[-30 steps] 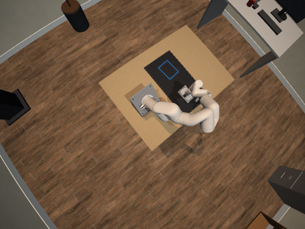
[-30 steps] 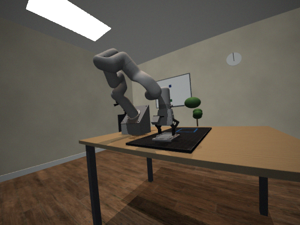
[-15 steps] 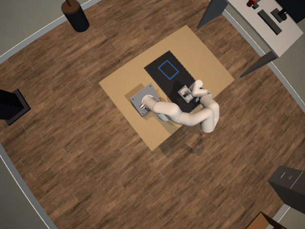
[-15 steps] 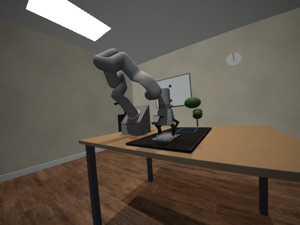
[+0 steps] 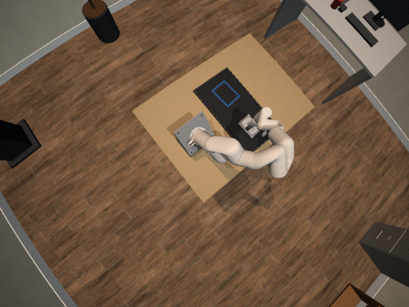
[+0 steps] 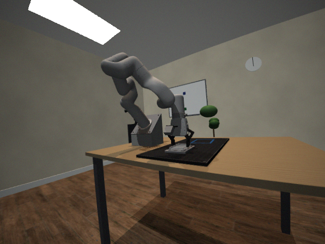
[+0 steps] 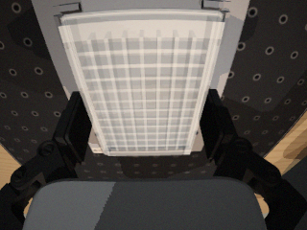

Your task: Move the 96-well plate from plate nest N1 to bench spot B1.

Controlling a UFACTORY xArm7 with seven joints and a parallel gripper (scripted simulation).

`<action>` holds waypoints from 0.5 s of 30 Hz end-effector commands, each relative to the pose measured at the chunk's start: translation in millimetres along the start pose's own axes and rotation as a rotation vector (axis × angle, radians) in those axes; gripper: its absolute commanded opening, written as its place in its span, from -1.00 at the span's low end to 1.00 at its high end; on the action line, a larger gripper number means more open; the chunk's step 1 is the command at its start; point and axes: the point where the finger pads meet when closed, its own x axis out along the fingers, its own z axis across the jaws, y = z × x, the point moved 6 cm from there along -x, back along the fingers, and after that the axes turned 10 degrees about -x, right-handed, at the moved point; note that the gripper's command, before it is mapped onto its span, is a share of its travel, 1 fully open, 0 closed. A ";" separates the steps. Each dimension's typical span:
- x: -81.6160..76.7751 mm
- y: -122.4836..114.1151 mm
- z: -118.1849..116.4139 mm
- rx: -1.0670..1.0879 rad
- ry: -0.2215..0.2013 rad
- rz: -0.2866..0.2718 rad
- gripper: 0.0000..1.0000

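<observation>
The white 96-well plate [image 7: 142,83] sits right way up in the grey plate nest N1 [image 7: 141,0] on the black deck. My gripper [image 7: 144,103] is straight over it, its two black fingers pressed against the plate's long sides about midway along; it is shut on the plate. In the side view the gripper [image 6: 180,142] stands upright over the plate [image 6: 179,148]. The overhead view shows the plate and nest [image 5: 245,129] under the wrist. The blue taped outline B1 [image 5: 225,93] lies further along the deck, apart from the nest, also visible in the side view [image 6: 202,141].
The black perforated deck [image 5: 231,109] lies on a wooden table [image 6: 236,157]. The arm's grey base block [image 5: 193,137] stands beside the deck. Table edges are close to the deck's near end.
</observation>
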 end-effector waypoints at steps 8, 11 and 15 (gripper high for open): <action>-4.1 -0.2 -1.4 -0.001 0.004 0.000 -1.00; -6.1 -0.2 -1.4 -0.001 0.004 0.000 -1.00; -7.4 -0.3 -1.4 -0.001 0.004 0.000 -1.00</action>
